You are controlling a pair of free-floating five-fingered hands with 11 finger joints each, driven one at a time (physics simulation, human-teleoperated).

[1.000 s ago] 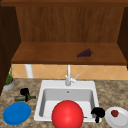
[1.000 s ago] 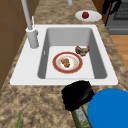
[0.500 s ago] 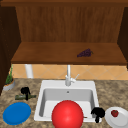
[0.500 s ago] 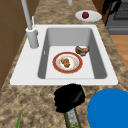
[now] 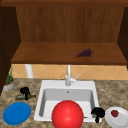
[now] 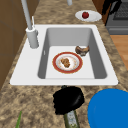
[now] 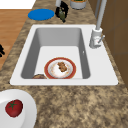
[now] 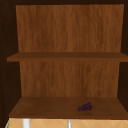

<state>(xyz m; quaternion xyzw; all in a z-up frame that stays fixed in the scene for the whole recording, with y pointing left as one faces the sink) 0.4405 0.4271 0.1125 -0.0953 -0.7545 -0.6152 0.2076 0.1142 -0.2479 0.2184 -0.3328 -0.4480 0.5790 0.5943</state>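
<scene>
Bottle (image 5: 25,97): green glass, lying flat, left hand (image 5: 24,91) atop.

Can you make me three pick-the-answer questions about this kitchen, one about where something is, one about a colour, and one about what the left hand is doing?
1. Where are the grapes?
A. in the sink
B. on the shelf
C. on the blue plate

2. What colour is the plate left of the sink?
A. blue
B. yellow
C. pink

3. What is the left hand doing?
A. lying flat in the sink
B. pointing at the tap
C. curled over the bottle

Answers:
1 B, they lie on the wooden shelf above the tap.
2 A, the blue plate lies on the counter.
3 C, its fingers wrap the bottle on the counter.
</scene>
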